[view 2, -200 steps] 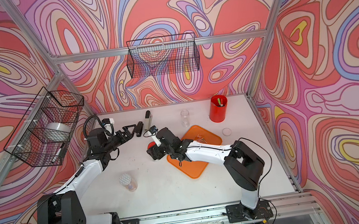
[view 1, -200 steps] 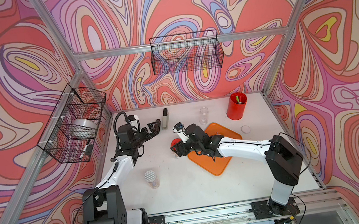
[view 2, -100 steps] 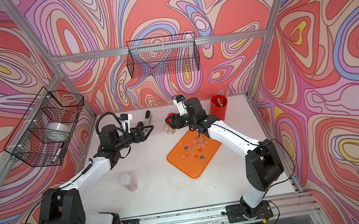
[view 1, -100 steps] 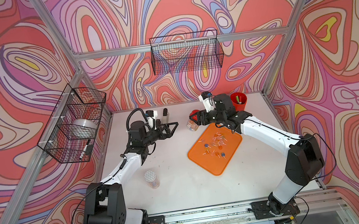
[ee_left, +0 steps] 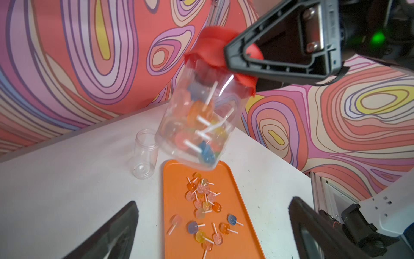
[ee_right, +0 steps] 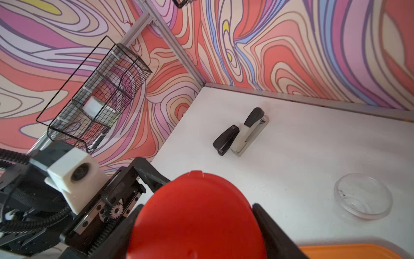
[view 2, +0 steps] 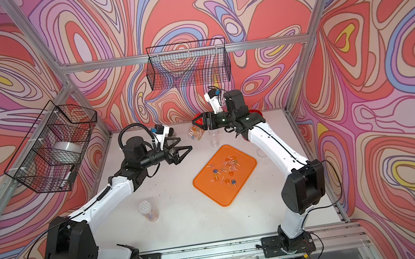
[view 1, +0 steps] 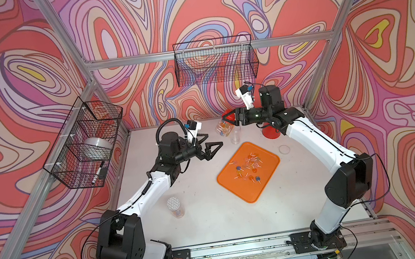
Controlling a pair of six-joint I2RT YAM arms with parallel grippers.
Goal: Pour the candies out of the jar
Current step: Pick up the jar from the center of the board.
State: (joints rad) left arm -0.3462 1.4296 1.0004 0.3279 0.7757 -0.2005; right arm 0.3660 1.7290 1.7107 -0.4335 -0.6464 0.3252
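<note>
A clear jar [view 1: 223, 130] [view 2: 195, 134] [ee_left: 197, 125] with a red lid [ee_right: 197, 219] hangs tilted above the back of the table, lid on and uppermost. Several candies show inside it. My right gripper [view 1: 227, 120] [view 2: 198, 123] [ee_right: 197, 224] is shut on the lid, one finger on each side. More candies [view 1: 248, 165] [view 2: 224, 170] [ee_left: 206, 206] lie scattered on an orange tray [view 1: 270, 179] [view 2: 223, 196] [ee_left: 237, 195]. My left gripper [view 1: 213, 140] [view 2: 185, 143] [ee_left: 212, 224] is open and empty, a little left of the jar and lower.
An empty lidless clear jar [view 1: 236, 137] [ee_left: 144, 154] stands behind the tray. A clear lid [view 1: 284, 149] [ee_right: 363, 199] lies right of it. Another jar with a white patterned lid [view 1: 175, 206] stands front left. A red cup [view 1: 270, 132] and two staplers [ee_right: 242, 132] sit at the back.
My right arm has lifted the red-lidded jar from low beside the tray's left edge up toward the back. My left gripper has moved right, toward the jar.
</note>
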